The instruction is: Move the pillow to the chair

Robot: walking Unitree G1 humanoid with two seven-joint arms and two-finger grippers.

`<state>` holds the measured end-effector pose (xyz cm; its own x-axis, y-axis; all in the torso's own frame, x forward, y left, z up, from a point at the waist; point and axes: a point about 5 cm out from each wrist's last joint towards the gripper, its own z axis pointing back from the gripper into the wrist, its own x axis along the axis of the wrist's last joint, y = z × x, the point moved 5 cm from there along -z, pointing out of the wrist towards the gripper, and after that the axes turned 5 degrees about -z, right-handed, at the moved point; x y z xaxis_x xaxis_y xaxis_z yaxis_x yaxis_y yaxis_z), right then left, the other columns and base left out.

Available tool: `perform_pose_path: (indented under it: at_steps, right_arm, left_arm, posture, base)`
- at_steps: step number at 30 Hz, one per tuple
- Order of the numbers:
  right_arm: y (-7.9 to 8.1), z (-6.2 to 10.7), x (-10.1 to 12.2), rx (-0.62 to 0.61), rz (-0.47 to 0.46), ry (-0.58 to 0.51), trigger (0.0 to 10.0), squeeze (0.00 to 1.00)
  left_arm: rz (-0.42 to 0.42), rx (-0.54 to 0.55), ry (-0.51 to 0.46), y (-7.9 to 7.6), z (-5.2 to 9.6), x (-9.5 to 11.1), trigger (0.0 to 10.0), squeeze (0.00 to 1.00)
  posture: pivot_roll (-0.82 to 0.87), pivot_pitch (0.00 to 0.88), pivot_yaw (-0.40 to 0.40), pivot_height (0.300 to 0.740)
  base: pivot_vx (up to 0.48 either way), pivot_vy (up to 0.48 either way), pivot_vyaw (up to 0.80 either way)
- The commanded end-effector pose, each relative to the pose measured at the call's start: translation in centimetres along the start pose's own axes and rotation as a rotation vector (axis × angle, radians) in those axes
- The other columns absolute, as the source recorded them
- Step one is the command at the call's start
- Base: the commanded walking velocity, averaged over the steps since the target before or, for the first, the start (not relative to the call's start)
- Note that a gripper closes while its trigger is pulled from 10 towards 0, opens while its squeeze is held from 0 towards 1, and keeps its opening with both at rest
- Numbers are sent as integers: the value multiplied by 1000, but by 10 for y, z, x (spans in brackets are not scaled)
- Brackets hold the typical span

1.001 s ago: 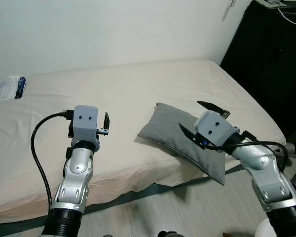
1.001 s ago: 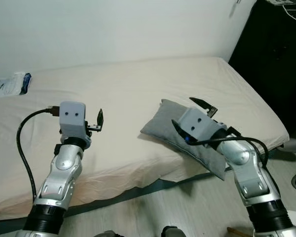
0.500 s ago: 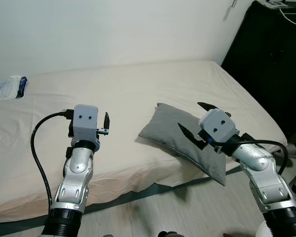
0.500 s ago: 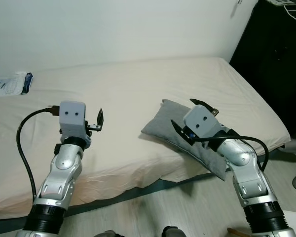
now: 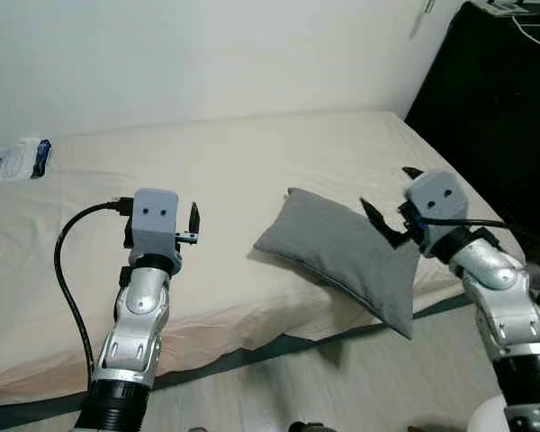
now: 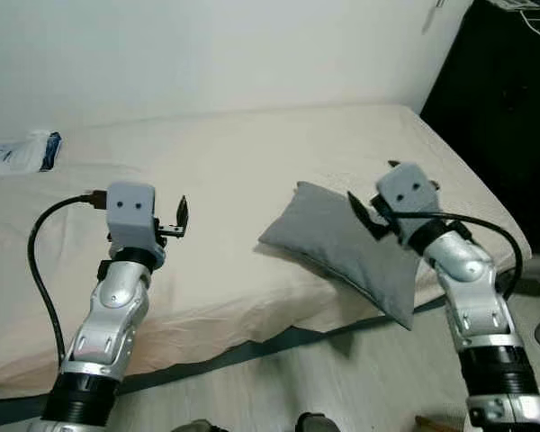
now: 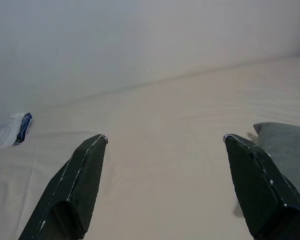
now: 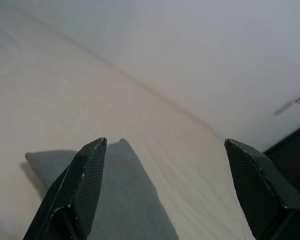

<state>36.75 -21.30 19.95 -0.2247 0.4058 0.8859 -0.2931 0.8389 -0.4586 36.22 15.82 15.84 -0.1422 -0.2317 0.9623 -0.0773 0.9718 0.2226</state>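
Since a second ago, right end effector [image 5: 391, 205] has swung right, fingers wide, beside the gray pillow [image 5: 342, 255], which lies diagonally left of it at the bed [image 5: 252, 171] edge.

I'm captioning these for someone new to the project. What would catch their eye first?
A grey pillow lies at the near edge of a cream bed, one corner hanging over the floor. The right gripper hovers at its right end with jaws open; the left gripper is raised over bare mattress to the left.
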Motion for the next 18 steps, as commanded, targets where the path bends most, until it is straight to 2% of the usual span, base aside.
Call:
perform_pose_path:
  at_steps: [1, 9, 12, 14, 18]
  right_arm:
    - [-7, 4, -7, -26, -8, 15, 10000, 0]
    - [-24, 19, -29, -102, -39, 70, 10000, 0]
    - [-29, 27, -52, -125, -34, 148, 10000, 0]
    - [-29, 28, -56, -125, -29, 161, 10000, 0]
    - [-8, 21, -78, -47, 26, 249, 10000, 0]
  left_arm:
    - [7, -1, 22, 0, 3, -5, 10000, 0]
    - [4, 4, 27, 3, 5, -6, 10000, 0]
    - [5, -5, 26, 0, 4, -5, 10000, 0]
    - [5, -6, 26, -1, 4, -5, 10000, 0]
    - [5, -8, 22, -1, 2, -3, 10000, 0]
  posture:
    - [13, 125, -31, 740]
    - [13, 126, -29, 740]
    - [12, 125, -27, 740]
    - [12, 125, -27, 740]
    - [19, 123, -23, 740]
  base:
    - [0, 0, 0]
    - [0, 0, 0]
    - [0, 0, 0]
    - [0, 0, 0]
    - [0, 0, 0]
